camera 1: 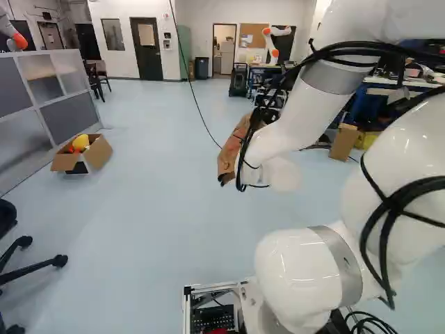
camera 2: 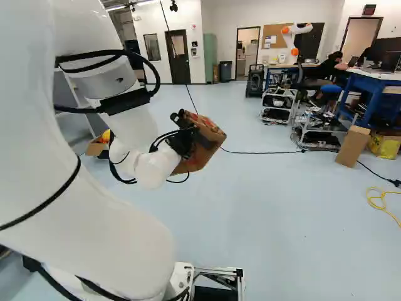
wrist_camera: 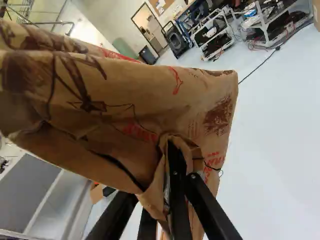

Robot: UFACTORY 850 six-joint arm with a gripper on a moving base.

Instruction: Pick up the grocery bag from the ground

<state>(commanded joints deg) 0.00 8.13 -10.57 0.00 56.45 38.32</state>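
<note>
So the room's a big open lab sort of space, pale blue floor (camera 1: pixel 153 216), white walls, a dark door (camera 1: pixel 146 49) and a green cabinet (camera 2: pixel 210 53) way at the back. There's a grey partition (camera 1: pixel 69 118) at the left of the left base view, with an open cardboard box (camera 1: pixel 65 163) near it holding yellow and red stuff. Over at the right of the right base view you get a blue workbench (camera 2: pixel 369 94), a closed-up cardboard box (camera 2: pixel 353 147) and a yellow cord (camera 2: pixel 379 202) on the floor. Another robot (camera 2: pixel 304 29) is back there too.

Now the good bit: the brown paper grocery bag (camera 2: pixel 203 147) is up in the air at the end of the arm (camera 1: pixel 299 111), tilted. The gripper (camera 2: pixel 183 141) is clamped on it. In the wrist view its fingers (wrist_camera: pixel 177 172) have a crumpled bunch of paper pinched between them, and the rest of the bag spreads out ahead and to both sides.

Print-wise, the bag's got red lettering in several spots, dark brown line artwork, and a solid brown printed patch near one edge. Some of the lettering is lost in the creases.
</note>
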